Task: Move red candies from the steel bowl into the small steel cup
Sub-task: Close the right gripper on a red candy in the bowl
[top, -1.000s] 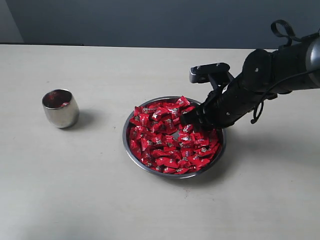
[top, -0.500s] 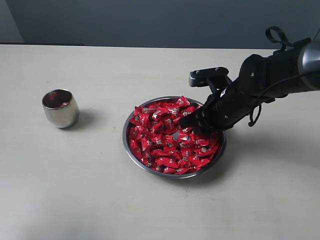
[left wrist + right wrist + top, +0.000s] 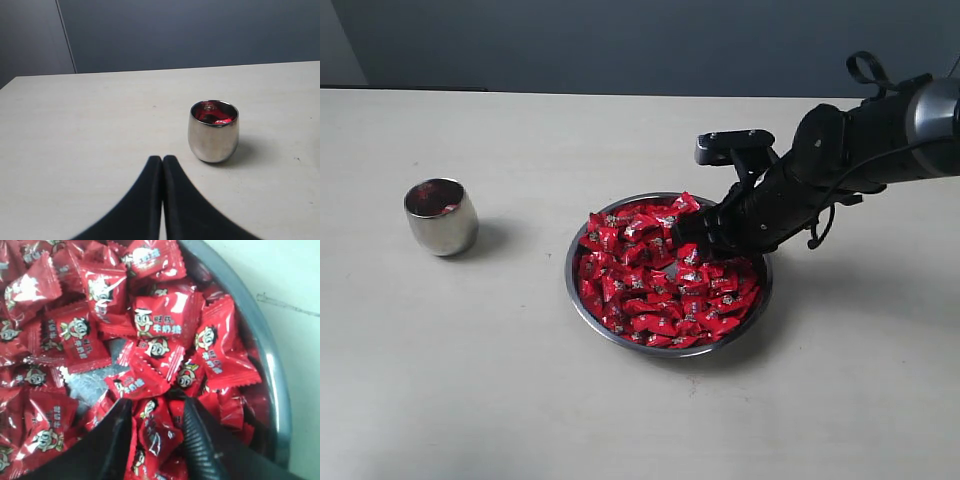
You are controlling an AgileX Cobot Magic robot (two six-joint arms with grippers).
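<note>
1. Across the whole scene, pale beige flat tabletop (image 3: 470,400): ran back to a dark grey-blue wall (image 3: 620,40).
2. Black jointed right arm (image 3: 850,150): reached in from the right edge of the exterior view, slanted down toward the table's middle.
3. Wide, shallow, round steel bowl (image 3: 569,280) with a thin shiny rim: sat near the middle of the table, beneath the arm's end.
4. Glossy, crimped-end red candies (image 3: 640,290): filled the bowl almost rim to rim in a loose heap; bore a small cartoon face and white lettering; left one small patch of steel floor uncovered in the right wrist view.
5. Small, rounded, polished steel cup (image 3: 440,225): stood upright at the left of the exterior view, well apart from the bowl; held red wrappers, seen through its mouth in the left wrist view.
6. Black left gripper (image 3: 162,159): pointed toward the cup, near it without touching; shut tight, fingertip against fingertip, with nothing gripped.
7. Black right gripper (image 3: 156,405): sat at the heap's far right side, close to the bowl's rim; parted by just a sweet's width and not yet closed on any wrapper.
8. Single red candy (image 3: 157,432): lay in the heap between the two open right fingers, not gripped.
</note>
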